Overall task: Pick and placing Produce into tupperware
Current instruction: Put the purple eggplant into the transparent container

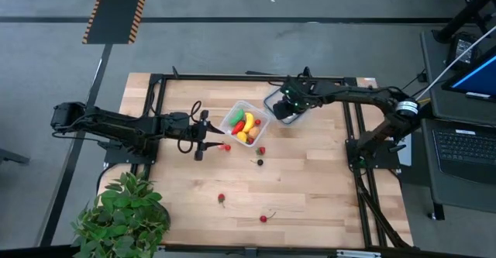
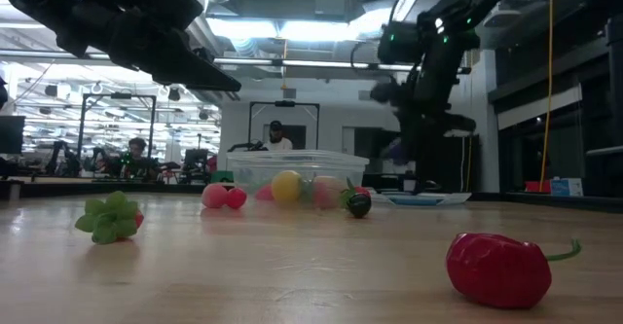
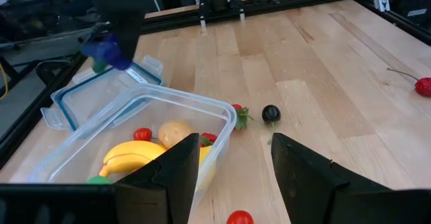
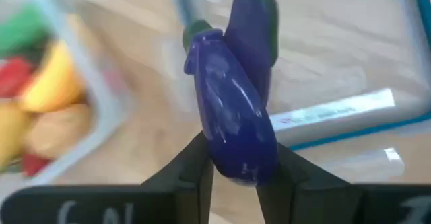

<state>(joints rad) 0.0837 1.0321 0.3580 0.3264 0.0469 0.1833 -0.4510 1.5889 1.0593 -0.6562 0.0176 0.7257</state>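
High view: the tupperware [image 1: 245, 122] sits tilted like a diamond just above the middle of the frame on the wooden table [image 1: 310, 188], holding a banana [image 1: 248, 124], a green piece [image 1: 235, 119] and some red pieces. The left gripper [image 1: 208, 136] reaches in from the left of the frame and hangs just left of the tub, with a small red piece [image 1: 226, 146] lying on the table right by its tips. The right gripper [image 1: 288, 107] comes from the right of the frame and is over the clear lid [image 1: 276, 103] that lies beside the tub's upper right side. Loose produce lies lower in the frame: a red piece [image 1: 261, 150] and a dark berry [image 1: 260, 162] just below the tub, a strawberry [image 1: 222, 199] and a cherry [image 1: 263, 218] farther down. A potted plant [image 1: 124, 215] fills the lower left corner

In the right wrist view the jaws are closed on a blue-purple eggplant [image 4: 236, 116], its green stem end pointing away from the camera; the lid's blue rim [image 4: 343, 126] shows behind it and the tub with yellow and red pieces at the left edge

In the left wrist view the jaws stand apart with nothing between them; the tupperware [image 3: 161, 126] lies ahead at lower left, the lid [image 3: 101, 96] behind it, and the dark berry [image 3: 271, 114] right of the tub

In the low view a red cherry [image 2: 496, 269] lies at lower right and a green-leafed piece [image 2: 112, 217] at left, with the tub [image 2: 297, 173] at the centre
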